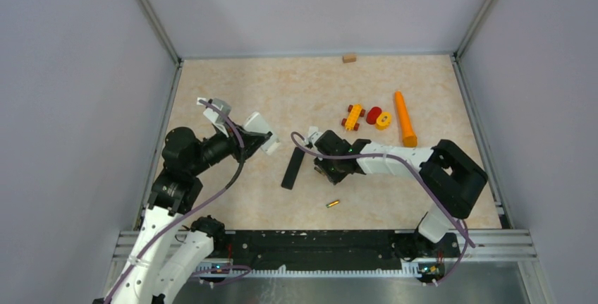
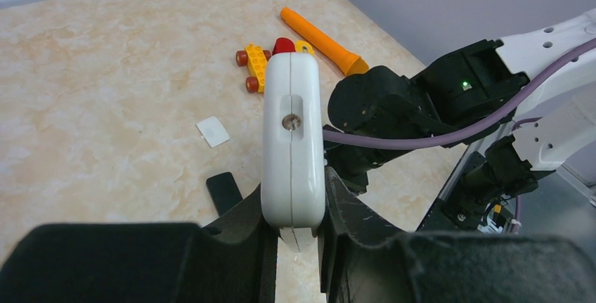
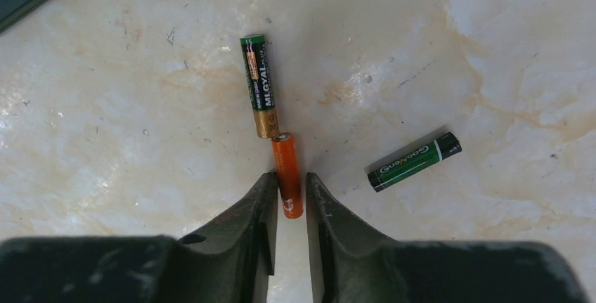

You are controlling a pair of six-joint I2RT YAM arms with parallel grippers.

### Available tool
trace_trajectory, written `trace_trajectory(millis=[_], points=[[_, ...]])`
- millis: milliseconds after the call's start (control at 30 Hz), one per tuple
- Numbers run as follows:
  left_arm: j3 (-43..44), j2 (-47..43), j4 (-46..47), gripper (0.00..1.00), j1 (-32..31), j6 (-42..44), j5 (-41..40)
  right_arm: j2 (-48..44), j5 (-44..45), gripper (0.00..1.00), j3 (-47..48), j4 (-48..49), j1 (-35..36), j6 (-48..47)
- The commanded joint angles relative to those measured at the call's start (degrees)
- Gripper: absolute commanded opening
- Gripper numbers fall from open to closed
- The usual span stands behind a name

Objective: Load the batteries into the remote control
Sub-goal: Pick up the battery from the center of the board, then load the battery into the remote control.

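We've got the right tool pinched almost shut on the small orange cylindrical battery lying on the marbled beige counter, which looks light, stiff and slick and best squeezed mid-body, while the left tool clamps a white rounded plastic case.

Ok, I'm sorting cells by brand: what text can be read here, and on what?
"MLGYAL" on the green-and-gold battery; its smaller print is too small.
"GuoNeng" on the black-and-green battery.
Orange battery in the right gripper: white mark, unreadable.
White rounded case in the left gripper: none.
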Motion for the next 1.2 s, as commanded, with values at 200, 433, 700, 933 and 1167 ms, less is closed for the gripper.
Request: trace_trajectory(millis=[200,433,700,933,1167], points=[[2.50,-1.57,3.00,0.00,0.14,-0.48,-5.66,-4.43,1.92,0.00,2.41,0.46,-0.49,3.05],[0.08,0.20,12.14,0.00,0.14,-12.13,-8.74,-19.37,1.97,0.00,4.79,1.51,-1.65,14.54],[-10.11,8.64,43.25,0.00,-0.22,-39.78,-14.82,-26.88,4.62,0.00,12.80,8.19,-2.22,40.49],[-11.82,15.90,52.69,0.00,-4.00,-49.16,-23.13,-23.51,8.88,0.00,18.05,14.02,-1.53,51.87],[-16.26,19.89,64.05,0.00,-6.27,-54.56,-28.82,-16.64,15.22,0.00,26.29,9.09,0.17,51.85]])
